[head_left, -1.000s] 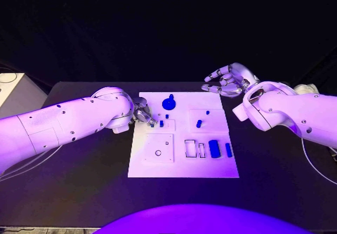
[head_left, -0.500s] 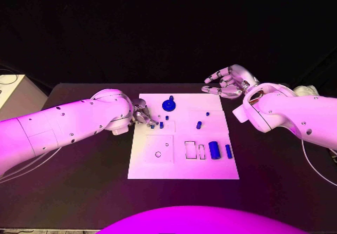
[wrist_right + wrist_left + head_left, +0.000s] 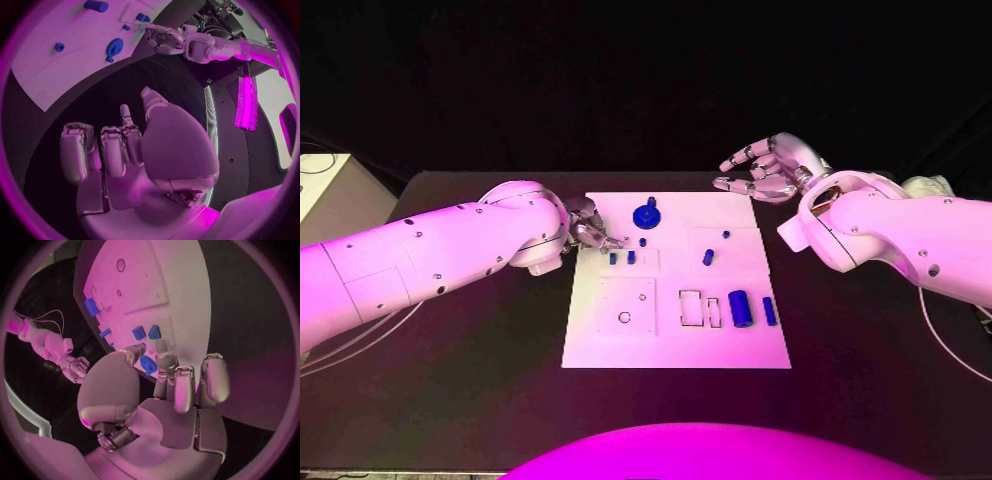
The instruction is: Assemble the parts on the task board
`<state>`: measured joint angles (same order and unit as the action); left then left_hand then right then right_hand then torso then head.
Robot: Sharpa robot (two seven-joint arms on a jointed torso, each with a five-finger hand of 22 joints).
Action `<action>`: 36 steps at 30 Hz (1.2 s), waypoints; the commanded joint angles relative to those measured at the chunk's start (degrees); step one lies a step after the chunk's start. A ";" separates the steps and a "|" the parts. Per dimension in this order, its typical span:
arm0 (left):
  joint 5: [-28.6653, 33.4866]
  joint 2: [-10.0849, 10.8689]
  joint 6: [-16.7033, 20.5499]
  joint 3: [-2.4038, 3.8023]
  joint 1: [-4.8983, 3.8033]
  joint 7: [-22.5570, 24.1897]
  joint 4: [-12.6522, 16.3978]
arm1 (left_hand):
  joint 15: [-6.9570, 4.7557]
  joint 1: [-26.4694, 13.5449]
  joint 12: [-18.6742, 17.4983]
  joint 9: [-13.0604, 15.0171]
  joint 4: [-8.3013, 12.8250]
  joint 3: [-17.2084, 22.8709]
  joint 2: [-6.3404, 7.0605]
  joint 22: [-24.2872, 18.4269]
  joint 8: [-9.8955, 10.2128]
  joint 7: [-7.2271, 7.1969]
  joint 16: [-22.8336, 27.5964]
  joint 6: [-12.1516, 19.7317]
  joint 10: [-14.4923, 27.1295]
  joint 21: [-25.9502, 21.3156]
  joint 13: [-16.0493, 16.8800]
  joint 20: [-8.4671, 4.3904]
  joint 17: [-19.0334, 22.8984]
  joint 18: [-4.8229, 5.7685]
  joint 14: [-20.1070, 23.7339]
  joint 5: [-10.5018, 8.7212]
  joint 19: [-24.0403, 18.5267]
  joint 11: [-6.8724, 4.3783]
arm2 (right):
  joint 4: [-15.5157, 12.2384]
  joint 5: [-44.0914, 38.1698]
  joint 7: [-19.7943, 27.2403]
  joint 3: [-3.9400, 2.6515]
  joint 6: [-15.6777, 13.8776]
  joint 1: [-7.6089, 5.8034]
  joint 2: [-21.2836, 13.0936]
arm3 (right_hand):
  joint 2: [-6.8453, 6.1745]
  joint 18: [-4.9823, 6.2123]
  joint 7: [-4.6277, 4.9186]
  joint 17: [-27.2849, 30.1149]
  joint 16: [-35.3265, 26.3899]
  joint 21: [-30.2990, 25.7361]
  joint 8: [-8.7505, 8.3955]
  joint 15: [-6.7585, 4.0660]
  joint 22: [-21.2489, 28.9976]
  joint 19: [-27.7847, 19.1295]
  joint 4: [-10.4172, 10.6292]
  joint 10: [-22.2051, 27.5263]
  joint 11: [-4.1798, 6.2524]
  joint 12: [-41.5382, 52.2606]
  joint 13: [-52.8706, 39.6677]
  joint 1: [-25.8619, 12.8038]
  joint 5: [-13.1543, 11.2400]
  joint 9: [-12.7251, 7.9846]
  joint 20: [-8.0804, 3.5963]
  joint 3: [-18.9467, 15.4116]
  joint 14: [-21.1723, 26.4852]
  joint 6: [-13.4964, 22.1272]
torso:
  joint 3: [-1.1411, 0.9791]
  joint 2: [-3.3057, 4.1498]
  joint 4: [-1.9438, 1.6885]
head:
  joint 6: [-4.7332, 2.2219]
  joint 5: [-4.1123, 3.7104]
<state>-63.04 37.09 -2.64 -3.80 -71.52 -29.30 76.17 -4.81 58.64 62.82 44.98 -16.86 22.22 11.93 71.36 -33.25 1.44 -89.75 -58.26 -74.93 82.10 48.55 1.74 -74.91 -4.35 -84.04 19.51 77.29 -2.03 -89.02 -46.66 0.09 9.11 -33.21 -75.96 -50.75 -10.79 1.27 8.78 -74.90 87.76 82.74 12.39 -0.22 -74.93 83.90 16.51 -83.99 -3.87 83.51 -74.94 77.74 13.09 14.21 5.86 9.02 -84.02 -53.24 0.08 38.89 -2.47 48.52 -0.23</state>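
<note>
The task board (image 3: 678,340) lies in the middle of the table (image 3: 459,390). At its far edge stands a round part (image 3: 646,213), with two small parts (image 3: 622,257) side by side just nearer and to the left, and another small part (image 3: 708,256) to their right. Toward the near right lie two longer parts (image 3: 750,307) side by side, beside a pair of slots. The left hand (image 3: 593,232) sits over the board's far left edge, just beside the two small parts and possibly touching one. The right hand (image 3: 764,168) hangs beyond the board's far right corner, well apart from the parts
</note>
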 commanded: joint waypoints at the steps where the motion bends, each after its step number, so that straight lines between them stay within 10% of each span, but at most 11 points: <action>1: 4.57 0.19 4.01 0.22 0.00 1.97 0.32 | -0.04 -0.90 -0.92 0.04 -0.02 -0.70 -0.01 -0.98 0.30 0.45 -0.20 0.60 0.82 -0.73 -0.93 -0.09 -14.99 -0.02 -5.93 -0.25 -0.77 0.09 | -0.02 -0.27 0.45 -0.01 0.37 0.01 0.01 | 0.13 0.59 -0.05 -10.93 -0.18 -0.33 0.26 -0.03 -10.59 2.68 0.02 -1.01 -0.08 -0.27 -10.21 -0.52 0.39 0.00 -0.17 -0.04 -4.73 0.49 | -0.01 -0.02 0.02 | -0.04 -0.01; 6: 9.12 0.45 7.38 0.38 -0.01 6.00 0.36 | 0.54 -0.93 -4.13 -0.03 0.01 -1.88 -0.10 -3.63 1.03 1.28 0.95 2.67 4.03 -2.14 -5.01 0.36 -12.77 -0.56 -5.17 -0.22 -2.82 0.83 | 0.00 -0.27 0.43 -0.01 0.34 0.01 -0.01 | 0.13 0.59 -0.05 -10.93 -0.18 -0.33 0.26 -0.03 -10.59 2.68 0.02 -1.01 -0.08 -0.27 -10.21 -0.52 0.39 0.00 -0.17 -0.04 -4.73 0.49 | -0.02 -0.02 -0.06 | -0.22 -0.17; 8: 10.21 0.56 9.57 0.41 -0.01 9.74 0.43 | 2.17 0.63 -11.13 -0.61 0.16 -2.31 -0.12 -12.49 3.15 3.40 4.94 7.48 11.83 -6.99 -13.09 1.42 -5.78 -2.26 -1.95 0.08 -9.85 2.75 | 0.00 -0.27 0.41 0.00 0.32 0.01 -0.05 | 0.13 0.59 -0.05 -10.93 -0.18 -0.33 0.26 -0.03 -10.59 2.68 0.02 -1.01 -0.08 -0.27 -10.21 -0.52 0.39 0.00 -0.17 -0.04 -4.73 0.49 | -0.03 -0.01 -0.07 | -0.28 -0.20; 11: 9.58 0.59 13.49 0.39 -0.01 16.48 0.64 | 4.99 8.18 -13.66 -1.80 1.14 -0.81 0.67 -27.75 5.54 6.62 13.41 13.82 19.65 -16.91 -14.16 3.52 6.92 -4.85 7.04 0.55 -23.14 5.82 | -0.02 -0.27 0.39 0.00 0.30 0.01 -0.11 | 0.18 0.59 -0.05 -10.89 -0.21 -0.33 0.29 -0.04 -10.59 2.69 0.04 -1.02 -0.08 -0.26 -10.21 -0.63 0.40 0.00 -0.17 -0.04 -4.72 0.51 | -0.04 0.00 -0.05 | -0.44 -0.31; 16: 5.01 0.31 18.75 0.09 0.19 26.21 1.05 | 7.78 21.07 -18.30 -6.02 2.07 1.81 2.54 -33.97 7.78 8.95 27.42 19.41 28.96 -25.42 -18.93 6.89 26.31 -5.91 25.89 0.41 -29.19 8.56 | 0.06 -0.31 0.38 0.00 0.26 0.01 -0.22 | 0.19 0.60 -0.05 -10.89 -0.21 -0.36 0.30 -0.04 -10.57 2.67 0.04 -1.02 -0.08 -0.27 -10.21 -0.64 0.41 0.00 -0.17 -0.04 -4.72 0.52 | 0.06 0.08 -0.09 | -0.60 -0.56; 23: -4.65 -0.70 21.60 -0.54 0.82 31.43 1.12 | 8.08 25.28 -23.69 -10.21 2.52 2.58 3.91 -34.32 8.04 8.33 29.06 19.62 31.29 -26.02 -24.96 7.34 30.08 -6.10 27.06 0.36 -28.14 9.02 | 0.24 -0.36 0.50 0.00 0.13 0.01 -0.21 | 0.21 0.65 -0.06 -10.79 -0.27 -0.59 0.32 -0.04 -10.44 2.57 0.01 -0.92 -0.07 -0.40 -10.11 -0.63 0.43 0.00 -0.18 -0.02 -4.69 0.51 | 0.00 0.03 -0.04 | -0.70 -0.57; 31: -12.51 -2.83 16.85 -1.12 1.01 28.98 -0.55 | 8.64 25.58 -25.86 -13.91 1.73 0.15 4.18 -33.57 8.96 7.76 26.86 18.53 32.40 -25.19 -28.45 7.84 31.54 -6.10 26.53 -0.02 -27.97 9.66 | 0.32 -0.32 0.95 0.00 -0.39 0.01 -0.04 | 0.12 1.31 -0.19 -8.20 -1.99 -3.52 0.79 -0.14 -8.77 1.30 -0.10 3.39 0.06 -6.50 -5.66 -0.33 0.52 0.04 -0.27 0.29 -3.80 0.55 | 0.04 0.10 0.03 | -0.92 -0.51; 36: -15.56 -3.99 13.44 -1.29 1.04 26.34 -1.62 | 8.41 26.65 -25.71 -16.43 1.14 -0.39 3.75 -32.38 9.56 8.00 23.09 16.42 31.06 -23.45 -30.16 7.70 31.06 -6.17 24.47 0.37 -27.23 9.41 | 0.38 0.37 2.16 0.00 -1.82 0.01 0.06 | -0.08 6.51 -0.14 10.54 -17.95 -31.41 2.24 -0.01 7.46 -10.79 -0.07 21.88 0.01 -34.87 16.28 0.75 0.53 0.15 -0.27 2.46 5.21 1.52 | -0.01 0.11 0.07 | -1.02 -0.69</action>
<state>-74.00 33.36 14.38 -5.11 -70.50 -1.60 74.69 3.59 84.76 37.08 28.94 -15.56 21.95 15.69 38.80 -24.04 9.47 -66.02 -41.43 -43.48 58.40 18.64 9.32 -43.45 -9.73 -59.13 19.65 49.67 7.45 -88.66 -46.62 0.45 9.11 -33.75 -75.95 -50.76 -10.84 6.07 8.51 -68.92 74.23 58.78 14.32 -0.37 -71.26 76.36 16.41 -68.03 -4.16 56.51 -64.44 77.80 13.30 14.32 5.57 10.88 -81.30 -52.04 0.09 38.99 -2.42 47.53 -0.82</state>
